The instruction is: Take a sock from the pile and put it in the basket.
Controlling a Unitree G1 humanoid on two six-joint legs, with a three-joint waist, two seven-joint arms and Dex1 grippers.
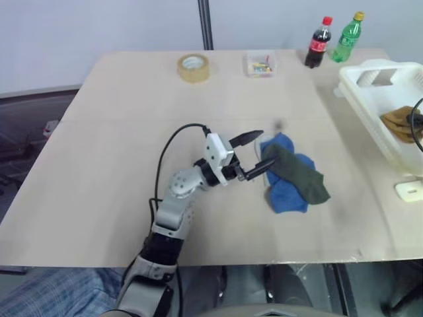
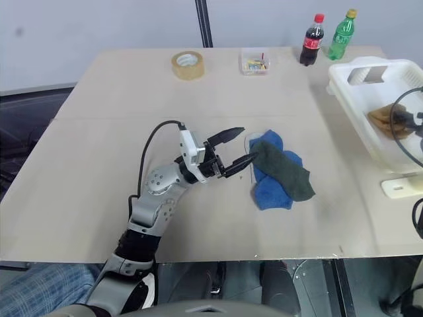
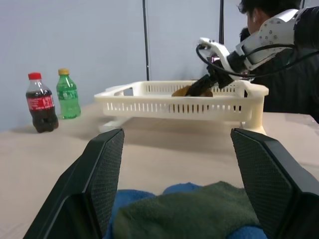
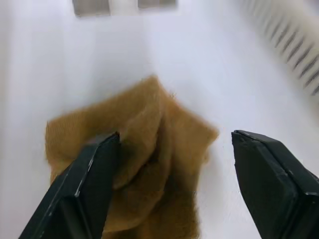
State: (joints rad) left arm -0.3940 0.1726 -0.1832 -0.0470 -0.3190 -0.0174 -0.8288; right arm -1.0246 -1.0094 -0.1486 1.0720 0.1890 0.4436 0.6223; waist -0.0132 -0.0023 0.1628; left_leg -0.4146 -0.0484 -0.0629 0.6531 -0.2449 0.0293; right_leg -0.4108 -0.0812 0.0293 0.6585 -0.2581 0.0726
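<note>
The pile of blue and dark olive green socks lies near the middle of the table. My left gripper is open just to the left of the pile, fingers pointing at it, with nothing between them; the left wrist view has the green sock low between the fingers. The white slotted basket stands at the table's right edge. A mustard sock lies crumpled on the basket floor. My right gripper hovers open over that sock, and the left wrist view catches it over the basket.
Along the far edge stand a tape roll, a small clear box, a cola bottle and a green bottle. A small white piece lies near the basket's front. A person sits behind the basket.
</note>
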